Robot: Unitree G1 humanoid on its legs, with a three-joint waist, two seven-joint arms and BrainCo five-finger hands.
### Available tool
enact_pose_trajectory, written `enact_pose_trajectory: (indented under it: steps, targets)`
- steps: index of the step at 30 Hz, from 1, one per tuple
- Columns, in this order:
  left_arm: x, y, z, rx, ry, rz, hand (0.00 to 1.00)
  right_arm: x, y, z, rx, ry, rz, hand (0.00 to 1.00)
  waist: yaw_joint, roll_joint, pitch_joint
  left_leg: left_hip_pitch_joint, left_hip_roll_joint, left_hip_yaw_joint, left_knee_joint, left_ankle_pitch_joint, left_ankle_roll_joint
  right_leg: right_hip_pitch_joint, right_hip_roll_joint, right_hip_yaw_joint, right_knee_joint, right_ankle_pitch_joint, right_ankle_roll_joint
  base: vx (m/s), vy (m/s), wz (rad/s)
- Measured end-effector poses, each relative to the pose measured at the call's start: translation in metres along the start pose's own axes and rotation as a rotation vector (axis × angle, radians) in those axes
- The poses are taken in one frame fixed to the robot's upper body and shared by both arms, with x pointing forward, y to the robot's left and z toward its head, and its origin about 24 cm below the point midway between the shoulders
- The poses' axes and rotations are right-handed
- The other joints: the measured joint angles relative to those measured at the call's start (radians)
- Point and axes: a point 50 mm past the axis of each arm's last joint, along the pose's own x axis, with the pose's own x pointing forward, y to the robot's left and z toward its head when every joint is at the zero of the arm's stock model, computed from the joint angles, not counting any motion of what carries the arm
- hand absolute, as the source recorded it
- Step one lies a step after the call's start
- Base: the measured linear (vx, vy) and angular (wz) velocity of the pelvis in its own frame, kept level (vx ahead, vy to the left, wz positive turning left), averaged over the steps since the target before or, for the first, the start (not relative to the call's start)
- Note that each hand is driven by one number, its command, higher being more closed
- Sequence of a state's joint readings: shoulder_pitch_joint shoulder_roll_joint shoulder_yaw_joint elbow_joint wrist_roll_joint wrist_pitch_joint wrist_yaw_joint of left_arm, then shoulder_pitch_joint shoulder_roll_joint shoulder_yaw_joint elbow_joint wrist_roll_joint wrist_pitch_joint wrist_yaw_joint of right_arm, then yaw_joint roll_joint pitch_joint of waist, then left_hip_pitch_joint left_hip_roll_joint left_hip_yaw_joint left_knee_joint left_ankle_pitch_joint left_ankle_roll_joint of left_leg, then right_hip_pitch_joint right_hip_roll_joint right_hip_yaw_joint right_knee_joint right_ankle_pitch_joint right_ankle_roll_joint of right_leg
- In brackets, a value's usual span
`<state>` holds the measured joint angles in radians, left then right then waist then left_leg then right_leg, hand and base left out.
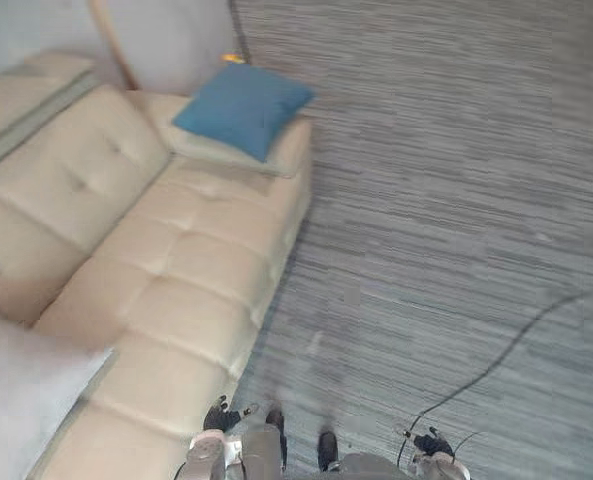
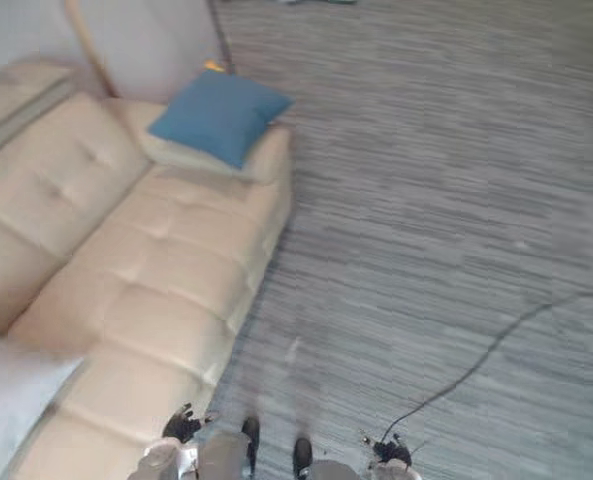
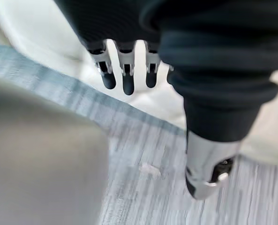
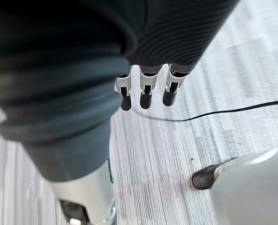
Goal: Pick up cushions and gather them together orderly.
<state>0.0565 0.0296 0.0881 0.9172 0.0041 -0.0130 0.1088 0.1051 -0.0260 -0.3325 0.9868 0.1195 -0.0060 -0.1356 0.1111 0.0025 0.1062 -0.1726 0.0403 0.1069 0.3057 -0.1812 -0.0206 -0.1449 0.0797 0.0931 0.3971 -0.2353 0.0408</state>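
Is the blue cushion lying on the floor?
No, the blue cushion lies on the pale armrest at the far end of the sofa.

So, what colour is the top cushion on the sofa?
The cushion is blue; best in left eye view.

Blue cushion (image 1: 244, 106); beige tufted sofa (image 1: 176, 270); grey striped carpet (image 1: 456, 200).

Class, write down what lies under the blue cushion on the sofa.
Under the blue cushion lies the sofa's cream armrest. Only its edges show; the rest is covered.
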Motion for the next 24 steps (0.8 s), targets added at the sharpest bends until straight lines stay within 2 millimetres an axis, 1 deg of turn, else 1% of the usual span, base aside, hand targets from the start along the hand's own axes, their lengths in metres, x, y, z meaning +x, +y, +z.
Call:
enact_pose_trajectory:
  steps: [1, 2, 3, 4, 5, 6, 7, 8, 9, 10, 11, 12, 13, 14, 15, 16, 17, 18, 19, 20, 21, 22, 23, 24]
  targets:
    - [0.000, 0.001, 0.001, 0.002, 0.000, 0.001, 0.00, -0.001, 0.002, 0.002, -0.003, -0.015, 0.007, 0.00, -0.001, -0.010, -0.001, 0.027, -0.012, 0.025, -0.004, -0.006, 0.008, -0.061, -0.024, -0.011, 0.169, -0.031, 0.062, 0.41, 0.154, -0.42]
    - [0.000, -0.001, 0.001, 0.017, -0.001, -0.006, 0.00, 0.000, 0.005, 0.007, 0.003, -0.031, 0.015, 0.00, -0.003, -0.014, 0.002, 0.083, -0.025, 0.047, -0.010, -0.029, 0.022, -0.131, -0.072, -0.064, 0.370, -0.025, 0.118, 0.42, 0.133, -0.32]
    - [0.001, -0.001, 0.002, 0.024, -0.003, -0.009, 0.00, 0.000, 0.005, 0.007, 0.003, -0.031, 0.015, 0.00, -0.005, -0.011, 0.004, 0.102, -0.027, 0.052, -0.014, -0.037, 0.024, -0.142, -0.091, -0.090, 0.407, -0.027, 0.109, 0.43, 0.083, -0.23]
    - [0.000, -0.003, 0.001, 0.034, 0.001, -0.017, 0.00, 0.000, 0.006, 0.009, 0.000, -0.034, 0.018, 0.00, -0.008, -0.003, 0.006, 0.144, -0.024, 0.055, -0.025, -0.054, 0.026, -0.150, -0.134, -0.152, 0.446, -0.039, 0.074, 0.35, 0.014, -0.22]
    - [0.000, -0.006, 0.000, 0.027, 0.005, -0.021, 0.00, 0.002, 0.008, 0.015, -0.028, -0.048, 0.023, 0.00, -0.010, 0.012, 0.015, 0.223, -0.011, 0.067, -0.078, -0.062, 0.026, -0.152, -0.185, -0.242, 0.424, -0.066, 0.030, 0.36, -0.008, -0.17]
    - [0.000, -0.006, 0.000, 0.023, 0.005, -0.019, 0.00, 0.002, 0.008, 0.015, -0.034, -0.050, 0.024, 0.00, -0.011, 0.013, 0.015, 0.235, -0.007, 0.068, -0.088, -0.062, 0.025, -0.153, -0.189, -0.257, 0.406, -0.069, 0.023, 0.38, -0.059, -0.12]
    - [0.000, -0.006, 0.001, 0.012, 0.005, -0.013, 0.00, 0.003, 0.011, 0.019, -0.036, -0.054, 0.031, 0.00, -0.021, 0.018, 0.016, 0.266, 0.015, 0.068, -0.116, -0.066, 0.018, -0.158, -0.195, -0.302, 0.328, -0.068, 0.016, 0.40, -0.114, -0.05]
    - [0.000, -0.004, 0.001, 0.017, 0.006, -0.008, 0.00, 0.004, 0.015, 0.023, -0.037, -0.059, 0.041, 0.00, -0.032, 0.019, 0.016, 0.289, 0.041, 0.069, -0.147, -0.069, 0.008, -0.179, -0.184, -0.327, 0.218, -0.049, 0.003, 0.41, -0.149, -0.04]
    - [0.001, -0.003, 0.001, 0.033, 0.008, -0.010, 0.00, 0.005, 0.017, 0.025, -0.038, -0.060, 0.045, 0.00, -0.041, 0.019, 0.016, 0.298, 0.056, 0.068, -0.164, -0.071, 0.004, -0.198, -0.173, -0.326, 0.141, -0.019, 0.002, 0.34, -0.155, 0.01]
    - [0.001, 0.002, -0.002, 0.055, 0.019, -0.004, 0.00, 0.005, 0.018, 0.026, -0.038, -0.060, 0.048, 0.00, -0.054, 0.010, 0.018, 0.310, 0.058, 0.062, -0.178, -0.072, 0.000, -0.204, -0.159, -0.297, 0.002, 0.065, 0.008, 0.37, -0.180, 0.11]
    - [0.001, 0.003, -0.008, 0.067, 0.045, -0.004, 0.00, 0.006, 0.012, 0.022, -0.041, -0.039, 0.030, 0.00, -0.061, -0.009, 0.015, 0.324, 0.048, 0.026, -0.176, -0.082, -0.015, -0.190, -0.158, -0.270, -0.058, 0.210, -0.069, 0.49, -0.254, -0.01]
    - [0.001, -0.003, -0.009, 0.062, 0.059, -0.019, 0.00, 0.007, 0.007, 0.023, -0.028, -0.035, 0.014, 0.00, -0.061, 0.020, 0.020, 0.331, 0.073, 0.007, -0.150, -0.084, -0.020, -0.177, -0.141, -0.278, -0.043, 0.200, -0.070, 0.59, -0.294, -0.13]
    - [0.001, -0.006, -0.010, 0.054, 0.063, -0.024, 0.00, 0.008, 0.001, 0.026, -0.016, -0.040, -0.008, 0.00, -0.056, 0.039, 0.027, 0.318, 0.083, -0.019, -0.084, -0.073, -0.038, -0.159, -0.129, -0.281, -0.044, 0.171, -0.084, 0.47, -0.252, -0.17]
    - [0.001, -0.009, -0.008, 0.041, 0.058, -0.026, 0.00, 0.009, -0.004, 0.027, -0.005, -0.041, -0.023, 0.00, -0.057, 0.051, 0.033, 0.297, 0.089, -0.038, -0.012, -0.060, -0.061, -0.139, -0.125, -0.285, -0.046, 0.153, -0.093, 0.43, -0.228, -0.01]
    - [0.001, -0.013, -0.005, 0.021, 0.051, -0.030, 0.00, 0.008, -0.008, 0.024, -0.001, -0.034, -0.034, 0.00, -0.057, 0.059, 0.036, 0.250, 0.095, -0.055, 0.123, -0.028, -0.101, -0.103, -0.121, -0.289, -0.056, 0.130, -0.101, 0.42, -0.228, 0.24]
    - [0.001, -0.018, -0.002, -0.010, 0.040, -0.031, 0.00, 0.008, -0.009, 0.021, 0.002, -0.030, -0.037, 0.00, -0.059, 0.062, 0.049, 0.157, 0.112, -0.076, 0.342, 0.027, -0.121, -0.038, -0.119, -0.303, -0.082, 0.106, -0.110, 0.42, -0.202, 0.36]
    - [0.001, -0.020, 0.002, -0.019, 0.023, -0.037, 0.00, 0.008, -0.010, 0.023, -0.005, -0.039, -0.039, 0.00, -0.058, 0.070, 0.056, 0.099, 0.127, -0.076, 0.481, 0.021, -0.113, 0.012, -0.110, -0.312, -0.103, 0.095, -0.116, 0.39, -0.144, 0.31]
    - [0.001, -0.021, 0.007, -0.032, -0.002, -0.039, 0.00, 0.007, -0.009, 0.022, -0.008, -0.036, -0.042, 0.00, -0.046, 0.069, 0.060, 0.033, 0.136, -0.054, 0.592, -0.015, -0.096, 0.075, -0.108, -0.320, -0.125, 0.077, -0.123, 0.33, -0.095, 0.12]
    - [0.001, -0.021, 0.009, -0.035, -0.014, -0.039, 0.00, 0.007, -0.007, 0.021, -0.003, -0.033, -0.040, 0.00, -0.044, 0.066, 0.059, -0.009, 0.135, -0.015, 0.578, -0.038, -0.084, 0.124, -0.109, -0.325, -0.158, 0.073, -0.121, 0.31, -0.090, -0.01]
    - [0.001, -0.021, 0.010, -0.043, -0.018, -0.041, 0.00, 0.007, -0.004, 0.024, 0.011, -0.041, -0.036, 0.00, -0.043, 0.063, 0.059, -0.028, 0.128, 0.022, 0.519, -0.048, -0.068, 0.152, -0.113, -0.326, -0.186, 0.071, -0.117, 0.33, -0.084, -0.04]
    - [0.001, -0.022, 0.012, -0.046, -0.027, -0.043, 0.00, 0.007, 0.001, 0.028, 0.034, -0.056, -0.025, 0.00, -0.043, 0.060, 0.059, -0.051, 0.112, 0.061, 0.385, -0.048, -0.057, 0.185, -0.117, -0.323, -0.218, 0.065, -0.107, 0.32, -0.049, -0.02]
    - [0.001, -0.023, 0.013, -0.049, -0.032, -0.046, 0.00, 0.007, 0.004, 0.029, 0.048, -0.063, -0.017, 0.00, -0.043, 0.061, 0.059, -0.068, 0.092, 0.081, 0.246, -0.035, -0.044, 0.210, -0.121, -0.322, -0.237, 0.057, -0.095, 0.33, -0.025, 0.01]
    - [0.001, -0.024, 0.013, -0.048, -0.034, -0.049, 0.00, 0.007, 0.005, 0.030, 0.048, -0.063, -0.015, 0.00, -0.042, 0.061, 0.059, -0.073, 0.074, 0.079, 0.143, -0.015, -0.036, 0.225, -0.123, -0.323, -0.249, 0.050, -0.084, 0.32, 0.028, 0.06]
    - [0.001, -0.024, 0.013, -0.047, -0.035, -0.050, 0.00, 0.007, 0.005, 0.030, 0.045, -0.062, -0.014, 0.00, -0.041, 0.061, 0.059, -0.071, 0.051, 0.075, 0.009, 0.029, -0.041, 0.249, -0.125, -0.323, -0.270, 0.041, -0.070, 0.36, 0.086, 0.02]
